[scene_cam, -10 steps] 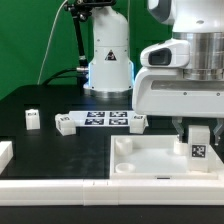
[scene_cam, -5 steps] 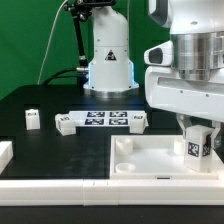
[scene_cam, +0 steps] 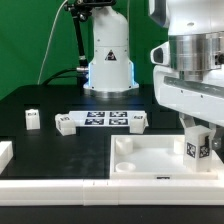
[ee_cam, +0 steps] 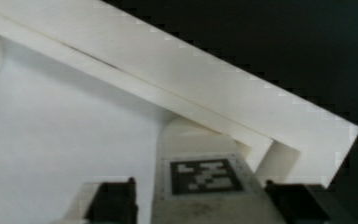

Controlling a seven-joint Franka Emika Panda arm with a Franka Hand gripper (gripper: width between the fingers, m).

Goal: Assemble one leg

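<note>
My gripper (scene_cam: 198,132) is opening around the leg (scene_cam: 198,146), a small white block with a black-and-white tag. The leg stands upright, slightly tilted, at the near right corner of the wide white tray (scene_cam: 150,162) on the exterior view's right. The leg's lower end is at the tray's surface. In the wrist view the tagged leg (ee_cam: 204,174) stands between my two dark fingers, my gripper (ee_cam: 202,203) over the tray's raised rim (ee_cam: 194,70). A round socket (scene_cam: 125,147) shows at the tray's other near corner.
Three more small white legs (scene_cam: 33,118) (scene_cam: 66,124) (scene_cam: 138,121) lie on the black table around the marker board (scene_cam: 105,119). A white bar (scene_cam: 60,192) runs along the front, with a white block (scene_cam: 4,154) at the exterior view's left. The arm's base (scene_cam: 108,60) stands behind.
The gripper body has shifted toward the exterior view's right and turned. The leg has turned with it and now looks slightly tilted, staying at the same tray corner.
</note>
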